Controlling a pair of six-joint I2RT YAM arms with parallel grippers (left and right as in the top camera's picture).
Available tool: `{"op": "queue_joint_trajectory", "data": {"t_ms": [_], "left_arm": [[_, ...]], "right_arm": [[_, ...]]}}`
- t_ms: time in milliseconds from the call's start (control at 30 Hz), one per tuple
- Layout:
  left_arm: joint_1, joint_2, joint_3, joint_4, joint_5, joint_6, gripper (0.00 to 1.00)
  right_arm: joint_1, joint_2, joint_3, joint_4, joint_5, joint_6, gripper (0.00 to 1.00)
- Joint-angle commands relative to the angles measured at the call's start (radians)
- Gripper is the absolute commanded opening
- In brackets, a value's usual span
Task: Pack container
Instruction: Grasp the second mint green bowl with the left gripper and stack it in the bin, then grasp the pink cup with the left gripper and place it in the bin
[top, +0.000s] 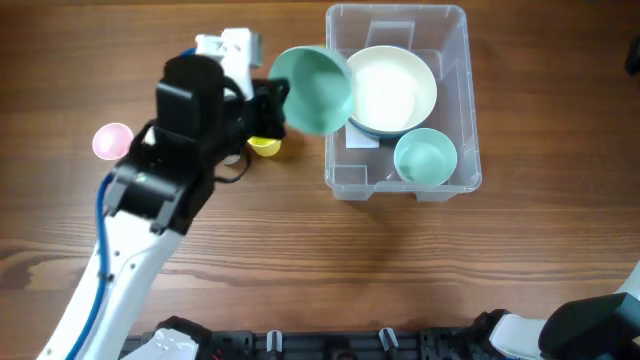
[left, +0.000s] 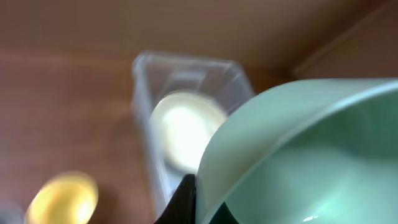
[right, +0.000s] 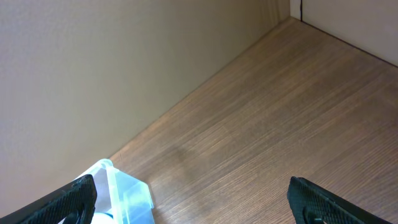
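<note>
My left gripper (top: 272, 102) is shut on the rim of a large mint-green bowl (top: 312, 90), which hangs tilted on its side in the air. The bowl overlaps the left rim of the clear plastic container (top: 470, 100). In the left wrist view the green bowl (left: 298, 155) fills the right side, with my gripper (left: 202, 206) pinching its edge. Inside the container lie a white bowl (top: 395, 88) and a small green bowl (top: 425, 158). My right gripper (right: 193, 199) stands wide open over bare table, and a container corner (right: 127, 193) shows at its left.
A yellow cup (top: 264, 147) sits on the table just left of the container, under my left arm. A pink cup (top: 112, 141) stands further left. A white object (top: 228, 48) lies behind the left arm. Part of the right arm (top: 600, 325) shows at the lower right corner.
</note>
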Motion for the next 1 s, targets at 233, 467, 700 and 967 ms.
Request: {"op": "queue_joint_trajectory", "data": {"t_ms": [233,467,700,967], "left_arm": [[-0.269,0.502,0.016,0.261,0.160,0.035,0.04],[-0.335,0.580,0.016,0.261,0.155,0.034,0.07],[-0.253,0.560,0.118,0.171,0.110,0.035,0.66],[-0.017,0.443,0.311,-0.234,0.105,0.034,0.65]], "right_arm": [[0.000,0.008,0.006,0.005,0.007,0.002,1.00],[0.000,0.008,0.006,0.005,0.007,0.002,1.00],[0.000,0.008,0.006,0.005,0.007,0.002,1.00],[0.000,0.008,0.006,0.005,0.007,0.002,1.00]]}}
